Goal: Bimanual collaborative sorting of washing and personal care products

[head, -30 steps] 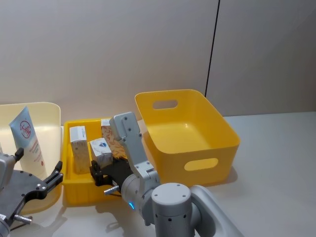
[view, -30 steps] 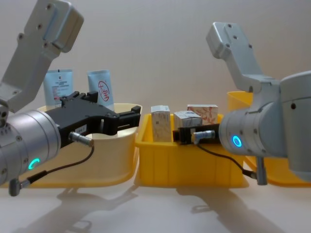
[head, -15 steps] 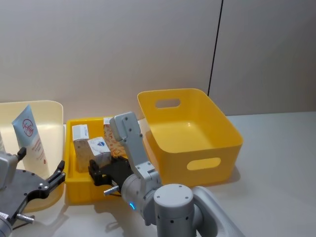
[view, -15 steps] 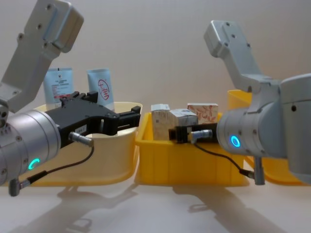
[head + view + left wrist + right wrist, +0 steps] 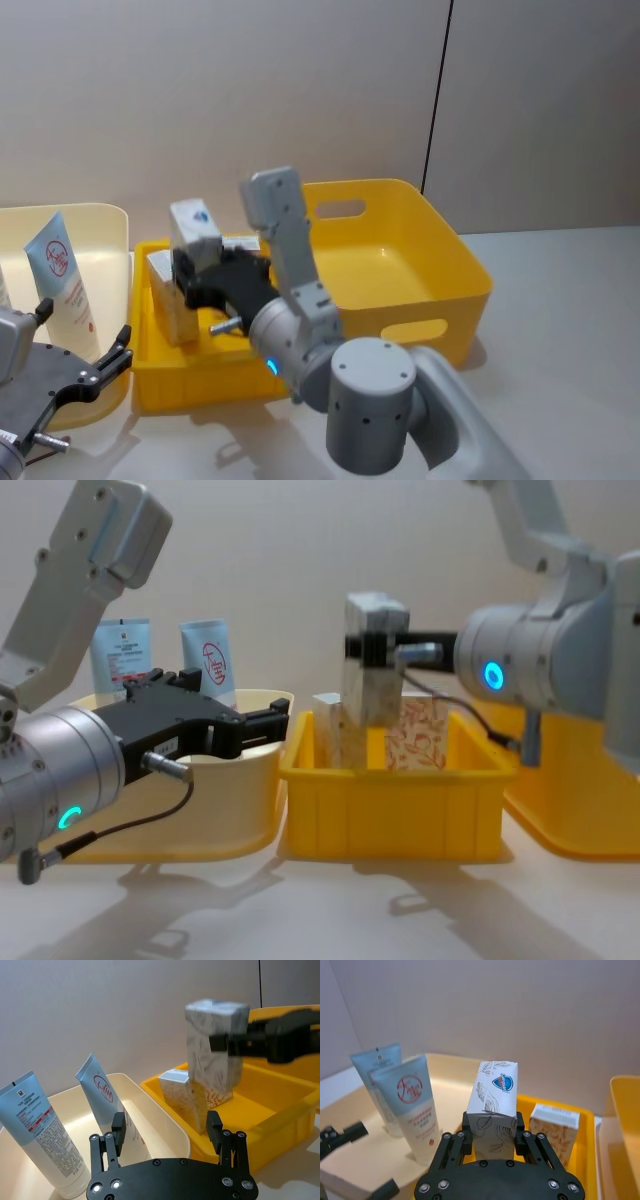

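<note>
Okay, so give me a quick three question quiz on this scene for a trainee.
1. True or false: the right gripper is shut on the white cardboard box with a blue shield logo, held above the small yellow plastic tray.
2. The two pale-blue squeeze tubes stand in: A the cream plastic bin; B the yellow tray; C the large yellow bin.
3. How many cardboard boxes stand in the tray, while the left gripper hovers open by the cream bin?
Key: 1 true; 2 A; 3 two.
</note>
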Motion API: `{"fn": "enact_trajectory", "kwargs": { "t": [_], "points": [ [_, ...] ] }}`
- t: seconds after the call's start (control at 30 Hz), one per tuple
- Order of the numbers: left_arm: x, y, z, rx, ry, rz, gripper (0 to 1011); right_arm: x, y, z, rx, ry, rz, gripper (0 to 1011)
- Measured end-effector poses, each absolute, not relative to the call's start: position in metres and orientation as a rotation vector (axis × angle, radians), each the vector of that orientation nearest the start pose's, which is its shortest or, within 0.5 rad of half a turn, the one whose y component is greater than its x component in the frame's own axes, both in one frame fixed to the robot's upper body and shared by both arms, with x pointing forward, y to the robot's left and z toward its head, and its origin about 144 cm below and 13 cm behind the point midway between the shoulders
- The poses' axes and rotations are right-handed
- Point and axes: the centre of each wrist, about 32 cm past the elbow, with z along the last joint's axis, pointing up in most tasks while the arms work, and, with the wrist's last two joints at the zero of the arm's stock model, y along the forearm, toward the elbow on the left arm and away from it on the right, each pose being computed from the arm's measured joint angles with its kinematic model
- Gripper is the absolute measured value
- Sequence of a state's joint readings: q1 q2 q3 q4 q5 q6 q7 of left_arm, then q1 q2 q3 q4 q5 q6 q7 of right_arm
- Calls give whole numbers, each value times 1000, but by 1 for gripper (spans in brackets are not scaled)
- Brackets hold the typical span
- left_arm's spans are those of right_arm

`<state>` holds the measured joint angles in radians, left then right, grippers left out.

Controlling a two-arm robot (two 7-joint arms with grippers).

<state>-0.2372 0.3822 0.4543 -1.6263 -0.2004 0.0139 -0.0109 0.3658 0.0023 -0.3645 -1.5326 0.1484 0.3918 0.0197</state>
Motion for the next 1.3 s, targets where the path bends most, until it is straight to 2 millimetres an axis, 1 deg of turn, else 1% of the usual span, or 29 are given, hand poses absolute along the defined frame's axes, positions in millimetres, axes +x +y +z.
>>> {"fn": "enact_trajectory", "kwargs": {
  "t": [0.1, 0.17, 0.23, 0.33, 0.4, 0.47, 0.7, 0.73, 0.97, 1.0, 1.1, 1.3],
  "points": [
    [492, 198, 1204, 61, -268, 1124, 1000, 529, -114, 1267, -12, 26, -1165, 445],
    [492, 198, 1204, 61, -268, 1124, 1000, 529, -114, 1269, -1, 19, -1166, 445],
    [492, 198, 1204, 61, -268, 1124, 1000, 530, -117, 1275, 30, -3, -1170, 445],
    [492, 198, 1204, 61, -268, 1124, 1000, 530, -124, 1287, 83, -41, -1185, 445],
    [492, 198, 1204, 61, -268, 1124, 1000, 530, -127, 1291, 97, -53, -1192, 445],
    [492, 198, 1204, 61, -268, 1124, 1000, 531, -134, 1297, 120, -73, -1209, 445],
    [492, 198, 1204, 61, -268, 1124, 1000, 531, -153, 1310, 156, -112, -1273, 445],
    [492, 198, 1204, 61, -268, 1124, 1000, 531, -158, 1312, 159, -118, -1291, 445],
    [492, 198, 1204, 61, -268, 1124, 1000, 532, -179, 1313, 142, -120, -1354, 445],
    [492, 198, 1204, 61, -268, 1124, 1000, 533, -185, 1312, 132, -118, -1371, 445],
    [492, 198, 1204, 61, -268, 1124, 1000, 535, -194, 1308, 105, -105, -1401, 445],
    [492, 198, 1204, 61, -268, 1124, 1000, 538, -210, 1301, 44, -68, -1444, 445]
  ]
}}
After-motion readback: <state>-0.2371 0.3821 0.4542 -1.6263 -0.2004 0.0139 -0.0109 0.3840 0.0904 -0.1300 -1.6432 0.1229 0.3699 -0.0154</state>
